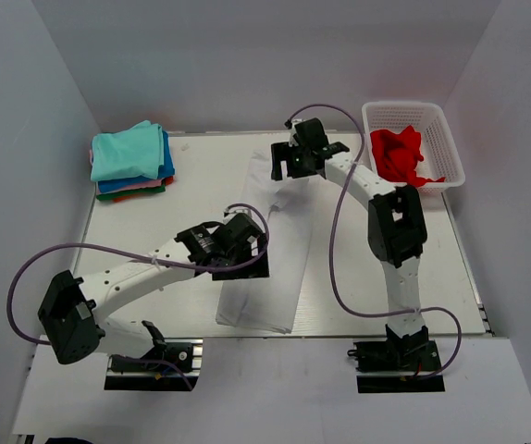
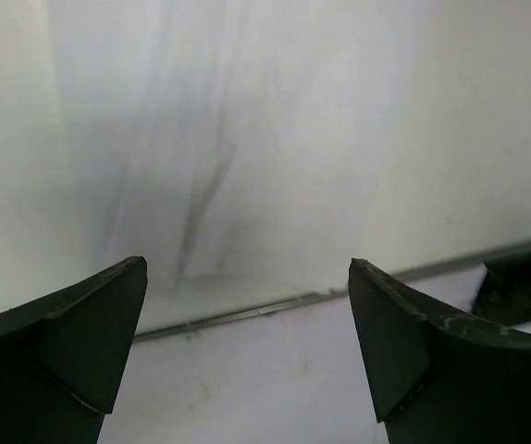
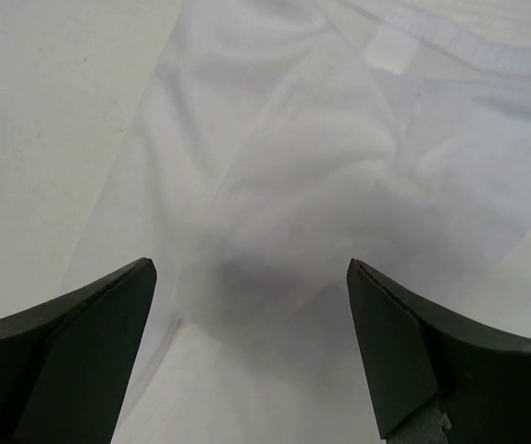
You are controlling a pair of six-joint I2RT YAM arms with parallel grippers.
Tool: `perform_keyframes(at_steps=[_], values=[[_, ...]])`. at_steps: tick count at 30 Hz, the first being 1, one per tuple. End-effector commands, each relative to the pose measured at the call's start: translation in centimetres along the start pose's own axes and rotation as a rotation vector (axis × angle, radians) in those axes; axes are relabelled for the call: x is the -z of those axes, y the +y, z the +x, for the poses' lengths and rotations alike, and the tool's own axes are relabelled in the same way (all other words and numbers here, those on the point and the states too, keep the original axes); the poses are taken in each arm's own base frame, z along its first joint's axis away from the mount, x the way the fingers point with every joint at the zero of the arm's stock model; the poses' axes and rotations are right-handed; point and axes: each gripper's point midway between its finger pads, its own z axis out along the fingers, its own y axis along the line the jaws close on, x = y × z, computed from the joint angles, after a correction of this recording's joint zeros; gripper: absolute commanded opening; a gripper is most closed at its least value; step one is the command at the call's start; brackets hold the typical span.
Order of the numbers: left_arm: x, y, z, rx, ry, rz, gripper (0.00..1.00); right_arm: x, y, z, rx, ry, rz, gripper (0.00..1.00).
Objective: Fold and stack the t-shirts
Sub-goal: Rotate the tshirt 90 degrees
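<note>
A large white t-shirt (image 1: 275,277) lies on the table as a long strip, folded lengthwise, running from the far middle to the near edge. My left gripper (image 1: 253,252) is open and empty over the strip's left edge near its middle; the left wrist view shows white cloth (image 2: 247,139) beyond the spread fingers (image 2: 90,324). My right gripper (image 1: 295,165) is open and empty just above the shirt's far end; the right wrist view shows the collar and label (image 3: 390,46). A red t-shirt (image 1: 400,153) lies crumpled in the basket. A stack of folded t-shirts (image 1: 131,159), teal on top, sits far left.
The white lattice basket (image 1: 449,153) stands at the far right corner. The table (image 1: 136,231) is walled on three sides. Purple cables loop from both arms. A grey table-edge strip (image 2: 293,301) crosses the left wrist view.
</note>
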Motion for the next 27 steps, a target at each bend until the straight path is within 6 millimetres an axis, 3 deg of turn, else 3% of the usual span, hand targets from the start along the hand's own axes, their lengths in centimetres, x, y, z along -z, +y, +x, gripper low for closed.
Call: perform_keyframes(at_steps=[1,4,5,6,7,8,9,12,13,16,18,19,21,23,24,25,27], values=[[0.4,2.4,-3.5,0.041,-0.179,-0.121,1.00,2.3,1.3,0.4,-0.041,-0.027,0.025,0.90],[0.8,1.2,-6.8,0.079,-0.316,-0.062,1.00,2.8,1.8,5.6,-0.099,0.069,0.057,0.90],[0.9,1.2,-7.3,0.084,-0.342,-0.066,1.00,2.8,1.5,6.4,-0.106,0.077,0.088,0.90],[0.7,1.4,-7.7,0.080,-0.342,-0.079,1.00,3.3,1.6,9.1,-0.133,0.124,0.105,0.90],[0.2,2.2,-8.1,0.091,-0.348,-0.112,1.00,3.5,1.6,9.7,-0.134,0.129,0.109,0.90],[-0.9,2.9,-7.7,0.086,-0.318,-0.154,1.00,3.5,1.7,10.6,-0.142,0.145,0.108,0.90],[-1.4,3.0,-7.8,0.075,-0.310,-0.154,1.00,3.7,1.7,12.8,-0.157,0.183,0.111,0.90],[-3.1,2.9,-7.3,0.055,-0.267,-0.109,1.00,3.4,1.5,14.3,-0.160,0.212,0.108,0.90],[-3.6,3.8,-7.1,0.054,-0.266,-0.123,1.00,2.9,1.1,15.0,-0.163,0.231,0.118,0.90],[-3.7,3.9,-7.9,0.069,-0.290,-0.100,1.00,2.1,0.3,13.8,-0.160,0.206,0.138,0.90],[-4.0,5.1,-8.1,0.084,-0.283,-0.120,1.00,0.6,-0.4,13.9,-0.143,0.231,0.152,0.90],[-4.0,5.1,-8.1,0.084,-0.283,-0.120,1.00,-0.7,-1.0,11.8,-0.148,0.202,0.158,0.90],[-4.0,5.8,-8.6,0.099,-0.282,-0.128,1.00,-1.6,-2.2,12.1,-0.138,0.236,0.188,0.90],[-4.0,6.2,-8.4,0.109,-0.265,-0.130,1.00,-2.6,-3.2,8.6,-0.129,0.176,0.182,0.90],[-4.0,6.7,-8.5,0.118,-0.260,-0.144,1.00,-3.2,-4.1,9.3,-0.139,0.210,0.188,0.90],[-4.2,7.1,-7.7,0.115,-0.234,-0.151,1.00,-3.2,-3.8,6.9,-0.130,0.168,0.172,0.90],[-4.2,8.0,-7.4,0.144,-0.221,-0.163,1.00,-3.3,-3.7,3.8,-0.080,0.123,0.136,0.90]])
